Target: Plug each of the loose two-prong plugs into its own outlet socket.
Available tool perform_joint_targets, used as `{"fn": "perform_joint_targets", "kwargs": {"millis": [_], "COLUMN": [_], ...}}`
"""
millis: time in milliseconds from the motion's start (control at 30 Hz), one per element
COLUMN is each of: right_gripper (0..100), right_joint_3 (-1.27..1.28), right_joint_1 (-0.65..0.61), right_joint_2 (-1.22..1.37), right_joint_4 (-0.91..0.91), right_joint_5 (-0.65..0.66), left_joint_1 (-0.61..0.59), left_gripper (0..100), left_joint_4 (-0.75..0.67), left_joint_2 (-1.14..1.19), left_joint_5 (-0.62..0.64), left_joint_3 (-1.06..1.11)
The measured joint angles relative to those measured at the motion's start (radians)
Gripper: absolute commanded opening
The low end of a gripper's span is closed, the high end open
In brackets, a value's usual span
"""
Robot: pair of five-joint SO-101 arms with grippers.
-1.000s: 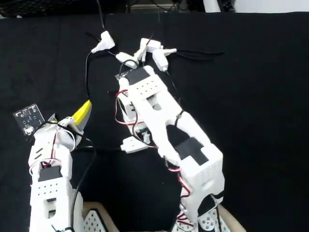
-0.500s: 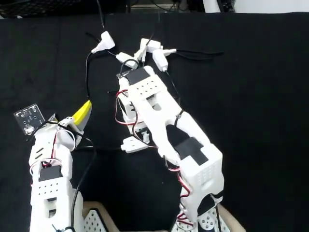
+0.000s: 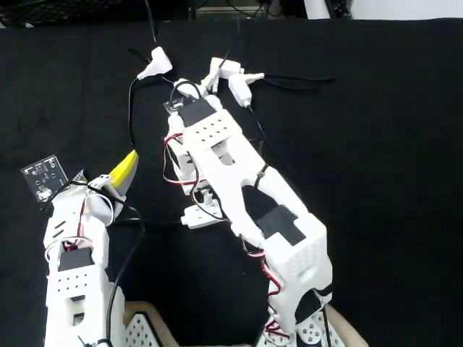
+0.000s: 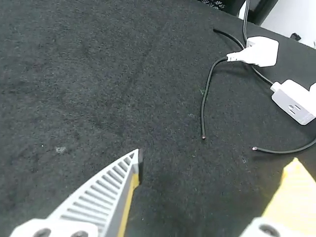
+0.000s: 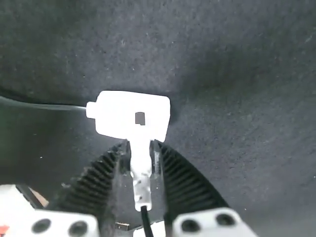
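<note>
while tight on a plug (image 5: pixel 142 174) against a socket (image 5: pixel 129 120), right tool (image 5: pixel 139 148); left tool (image 4: pixel 216 161) spread, cords (image 4: pixel 207 94) nearby

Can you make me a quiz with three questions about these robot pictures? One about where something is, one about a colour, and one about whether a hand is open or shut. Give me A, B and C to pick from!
1. Where is the white plug that the right hand holds?
A. Right up against a white socket block
B. Lying loose, far from any socket
C. Up in the air, touching nothing

2. What colour is the table cloth?
A. Red
B. Black
C. Green

3. How is the left hand?
A. Shut on a plug
B. Shut on nothing
C. Open and empty

Answers:
1 A: in the right wrist view the plug's end meets the block.
2 B: the high view shows black cloth all over the table.
3 C: in the left wrist view its fingers are wide apart, with bare cloth between them.
</note>
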Motion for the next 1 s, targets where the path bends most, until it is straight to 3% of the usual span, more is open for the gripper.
{"fn": "perform_joint_targets", "kwargs": {"millis": [1000], "right_gripper": [1.1], "right_joint_3": [0.083], "right_joint_1": [0.025], "right_joint_2": [0.000], "right_joint_4": [0.002], "right_joint_5": [-0.064], "left_joint_1": [0.028], "left_gripper": [43], "left_joint_4": [0.000], "left_joint_2": [0.000], "left_joint_5": [0.000], "left_joint_3": [0.000]}}
